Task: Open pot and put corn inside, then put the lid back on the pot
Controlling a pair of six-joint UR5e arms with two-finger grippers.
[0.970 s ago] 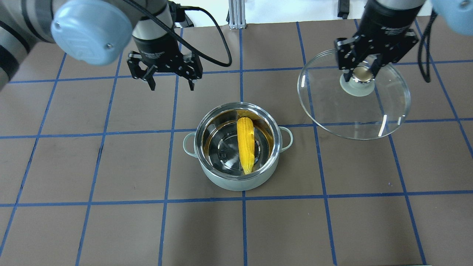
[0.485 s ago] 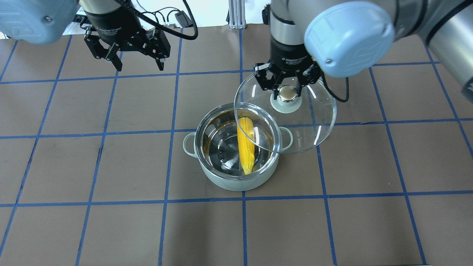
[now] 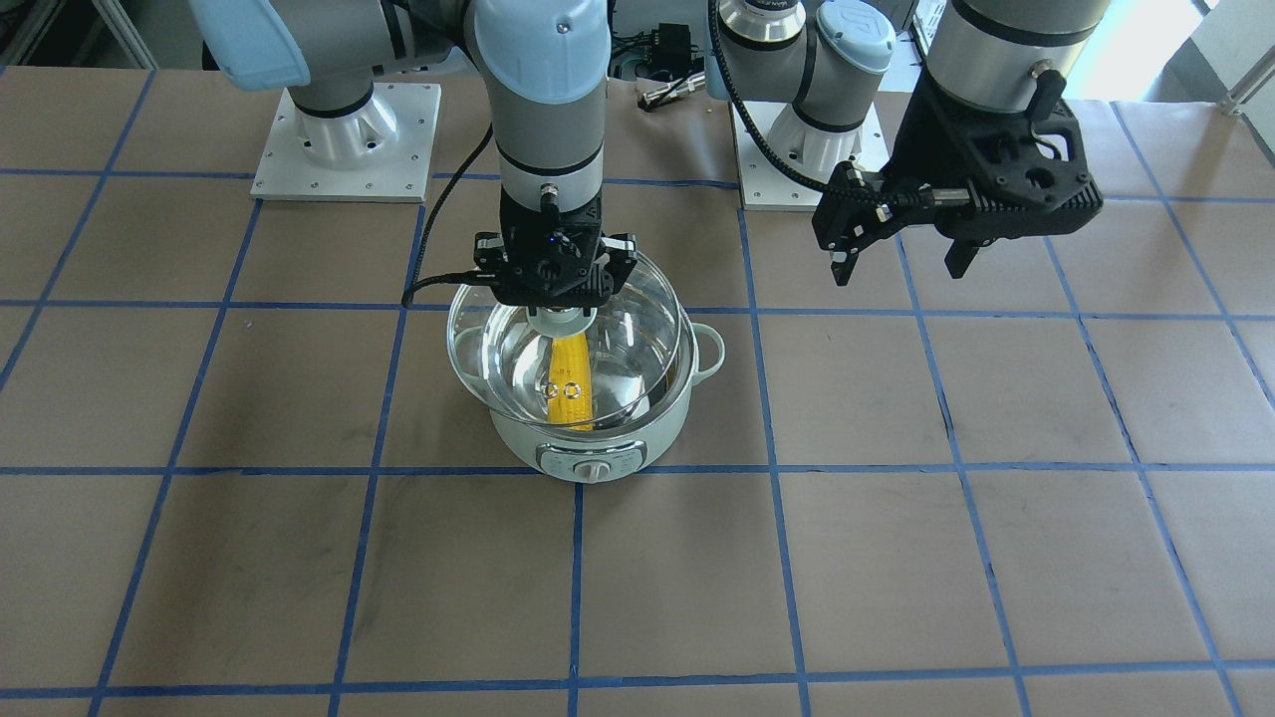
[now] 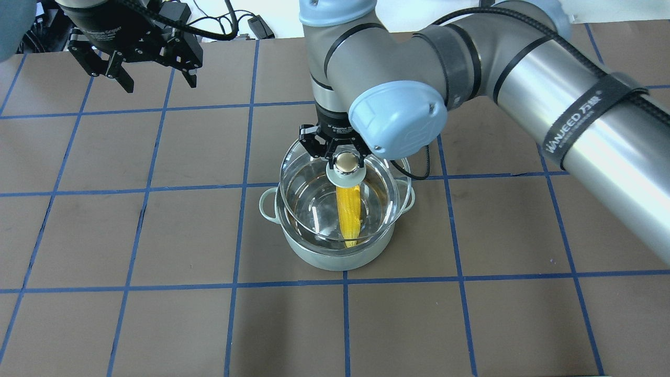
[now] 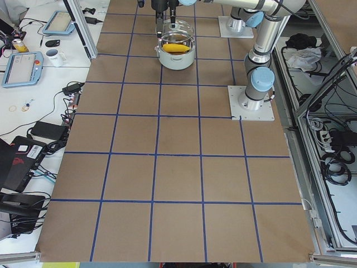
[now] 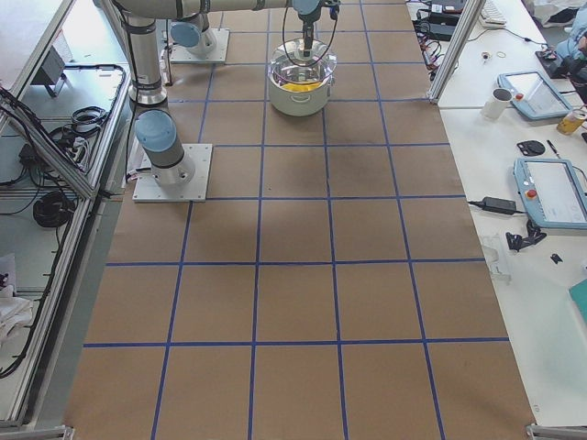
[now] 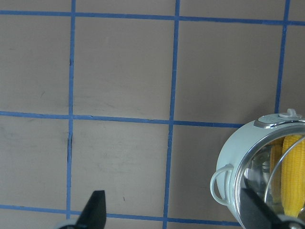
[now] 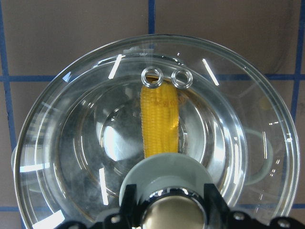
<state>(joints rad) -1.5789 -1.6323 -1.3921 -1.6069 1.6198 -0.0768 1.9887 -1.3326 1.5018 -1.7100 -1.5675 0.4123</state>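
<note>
The mint-green pot stands mid-table with its dial panel facing away from the robot. The yellow corn lies inside it and also shows in the right wrist view. My right gripper is shut on the beige knob of the glass lid. It holds the lid over the pot's mouth, shifted slightly to the right. I cannot tell whether the rim touches the pot. My left gripper is open and empty, high at the back left, far from the pot.
Brown table with a blue tape grid. The right arm's elbow and forearm stretch over the table's right half. Arm base plates are at the robot's side. The left wrist view shows the pot at its lower right.
The right gripper carried the lid from the far right to over the pot. The left gripper drew back and to the left, still open.
</note>
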